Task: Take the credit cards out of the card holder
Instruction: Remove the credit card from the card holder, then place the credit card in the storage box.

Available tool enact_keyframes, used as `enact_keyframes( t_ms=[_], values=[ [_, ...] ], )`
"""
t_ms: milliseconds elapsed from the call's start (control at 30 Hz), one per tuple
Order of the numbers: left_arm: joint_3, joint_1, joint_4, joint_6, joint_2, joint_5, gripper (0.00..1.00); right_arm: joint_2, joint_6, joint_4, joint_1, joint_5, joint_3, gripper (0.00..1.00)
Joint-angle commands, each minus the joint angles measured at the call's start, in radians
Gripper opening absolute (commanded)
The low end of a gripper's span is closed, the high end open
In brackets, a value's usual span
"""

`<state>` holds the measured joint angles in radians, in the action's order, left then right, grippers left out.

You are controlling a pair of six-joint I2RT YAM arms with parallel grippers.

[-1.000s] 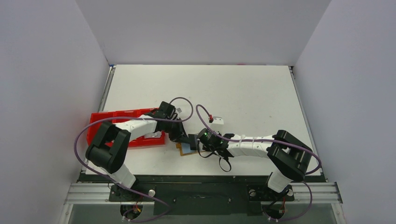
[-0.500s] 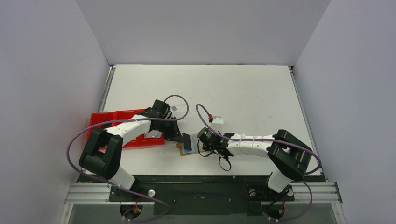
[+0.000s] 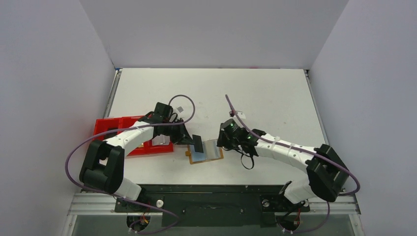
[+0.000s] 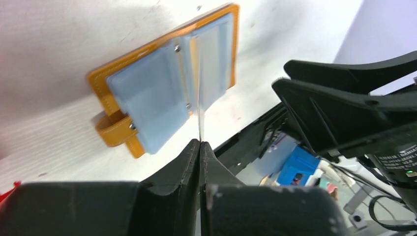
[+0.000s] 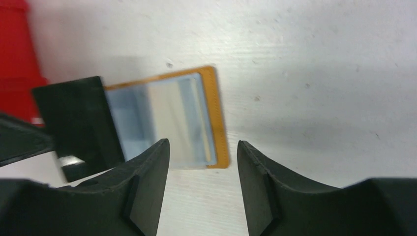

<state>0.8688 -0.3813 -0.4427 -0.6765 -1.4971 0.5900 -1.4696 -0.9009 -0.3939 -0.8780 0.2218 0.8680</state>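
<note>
closest to me, the card holder (image 3: 208, 153) lies open and flat on the table (image 3: 255, 98), not far from its near edge, tan border up and its strap tab pointing toward the left arm. its pockets show pale blue cards (image 4: 147, 96), so i judge the job only partly done: at least one side looks loaded, though i can't count how many are in there.

just above the holder's left half, my left claw (image 4: 200, 145) is pinched tight on one thin card (image 4: 199, 93), seen edge-on from the wrist and as a dark slab from overhead. that card is clear of the pockets and off the table, so i count one as out. it has not been set down anywhere yet.

just beyond the holder's right edge, the right claw (image 5: 202, 152) hangs above it with its jaws spread wide and nothing between them, touching neither holder nor card.

further left, a red tray (image 3: 162, 149) sits under the left arm; i'd guess it is where the card goes, but that is only a guess.

as for writing: no brand or print shows on the holder or the cards. there is small white lettering on the right arm's housing in the left wrist view, too small to read surely.
</note>
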Motion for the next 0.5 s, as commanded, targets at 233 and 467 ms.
enact_keyframes(
  t_ms=[233,467],
  values=[
    [-0.058,0.07,0.416,-0.264,0.083,0.261,0.0,0.198,-0.175,0.639,0.167,-0.464,-0.226,0.59],
    [-0.078,0.078,0.578,-0.377,0.091,0.299,0.0,0.149,-0.388,1.007,0.207,-0.559,-0.332,0.61]
  ],
)
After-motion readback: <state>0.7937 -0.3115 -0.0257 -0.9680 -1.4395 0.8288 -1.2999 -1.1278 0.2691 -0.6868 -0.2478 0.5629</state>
